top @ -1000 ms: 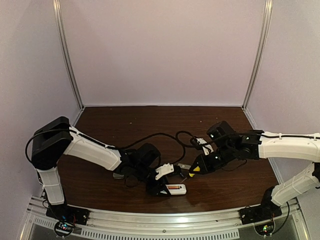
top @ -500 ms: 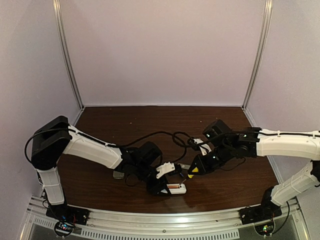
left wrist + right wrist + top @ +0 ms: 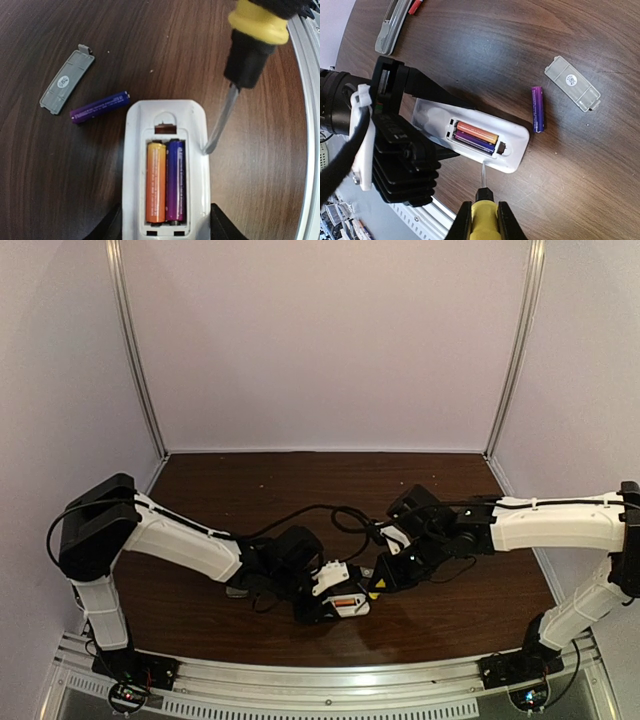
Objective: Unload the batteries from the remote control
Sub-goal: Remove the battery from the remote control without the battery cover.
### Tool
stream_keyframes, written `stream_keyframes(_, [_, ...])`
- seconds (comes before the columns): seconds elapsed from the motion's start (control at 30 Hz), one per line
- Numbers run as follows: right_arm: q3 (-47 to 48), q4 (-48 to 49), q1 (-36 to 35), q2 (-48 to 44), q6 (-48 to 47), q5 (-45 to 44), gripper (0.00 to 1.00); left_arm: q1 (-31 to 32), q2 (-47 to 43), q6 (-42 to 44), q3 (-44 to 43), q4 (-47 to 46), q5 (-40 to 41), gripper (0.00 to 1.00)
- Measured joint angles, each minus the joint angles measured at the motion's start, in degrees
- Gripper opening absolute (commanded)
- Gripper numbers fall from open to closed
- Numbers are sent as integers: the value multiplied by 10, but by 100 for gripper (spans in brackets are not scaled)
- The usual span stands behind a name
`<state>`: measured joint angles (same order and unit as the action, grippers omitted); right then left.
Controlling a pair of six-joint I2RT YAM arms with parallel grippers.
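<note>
My left gripper [image 3: 318, 612] is shut on a white remote [image 3: 135, 150], which lies face down with its compartment open. An orange battery [image 3: 156, 182] and a purple battery [image 3: 175, 180] sit side by side inside. A second purple battery [image 3: 100, 106] lies loose on the table, also seen in the right wrist view [image 3: 537, 109]. My right gripper [image 3: 483, 225] is shut on the yellow-handled screwdriver [image 3: 483, 220]. Its tip touches the remote's rim beside the purple battery. A red battery [image 3: 415, 6] shows partly at the frame's top edge.
The grey cover plate [image 3: 66, 85] lies on the table beyond the loose purple battery. A second, grey remote [image 3: 392, 25] lies farther off beside the red battery. The metal rail [image 3: 307, 100] at the table's near edge runs close to the white remote.
My right gripper has moved left with the screwdriver until its tip reached the white remote. My left gripper has drawn the remote slightly away from the near edge.
</note>
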<state>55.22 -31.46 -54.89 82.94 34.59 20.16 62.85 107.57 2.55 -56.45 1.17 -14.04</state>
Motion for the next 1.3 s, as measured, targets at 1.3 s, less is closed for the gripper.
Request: stream_keyframes(1.3, [33,22,-17,36,28,-120,0,26,-3,9,17,-43,103,0])
